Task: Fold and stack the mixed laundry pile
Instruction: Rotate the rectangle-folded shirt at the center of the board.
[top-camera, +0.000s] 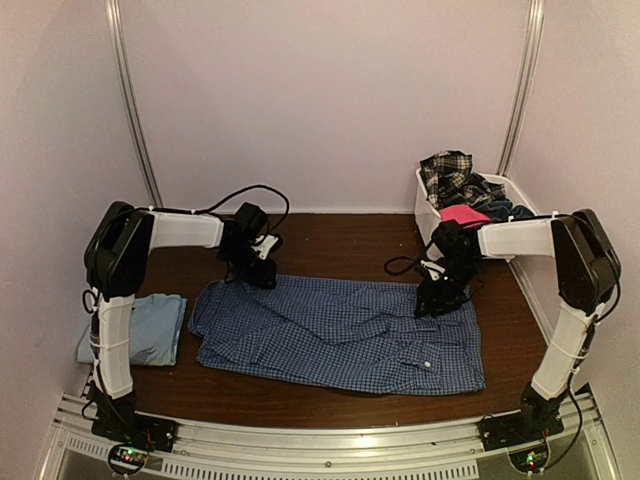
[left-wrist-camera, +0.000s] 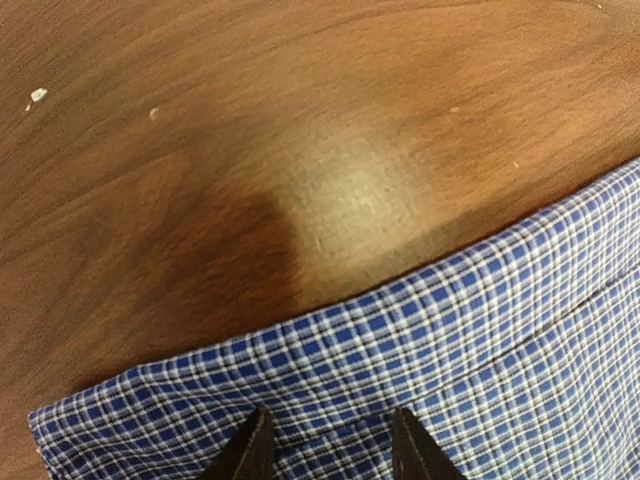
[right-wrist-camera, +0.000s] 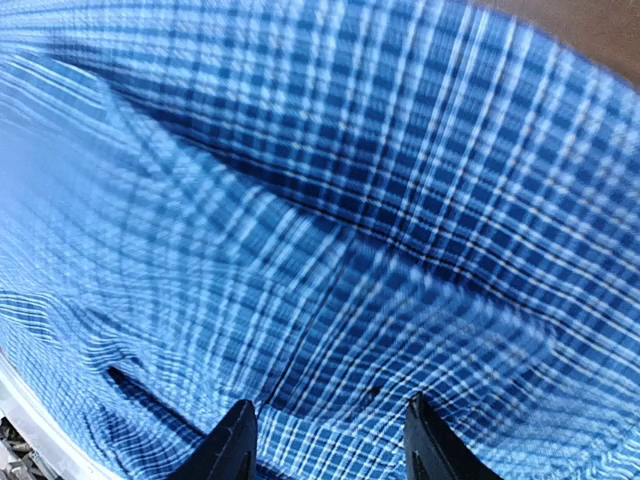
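- The left gripper (left-wrist-camera: 330, 450) has its two black fingers (left-wrist-camera: 248, 455) apart. Nothing is pinched between them.
- It hangs just over the far left edge of the blue small-check button shirt (left-wrist-camera: 480, 350).
- Past that edge there is only the brown wooden table (left-wrist-camera: 250, 150), with a few tiny pale crumbs on it.
- The right gripper (right-wrist-camera: 328, 445) has its fingers apart too, and it holds nothing.
- It sits low over the far right part of the shirt. The cloth under it is wrinkled, and this close view is blurry.
- Seen from above, the shirt lies spread out in the middle of the table, with its long side running left to right. It has some soft creases in it.
- A folded light blue T-shirt (top-camera: 150, 328) lies at the left side of the table, just beside the shirt. The left arm hides part of it.
- A white plastic basket (top-camera: 425, 215) stands in the far right corner, behind the right arm.
- More clothes are in the basket. A black-white plaid piece (top-camera: 450, 175) is heaped at the back. A hot pink piece (top-camera: 465, 214) lies in front of it. A dark navy piece (top-camera: 505, 210) is on the right.
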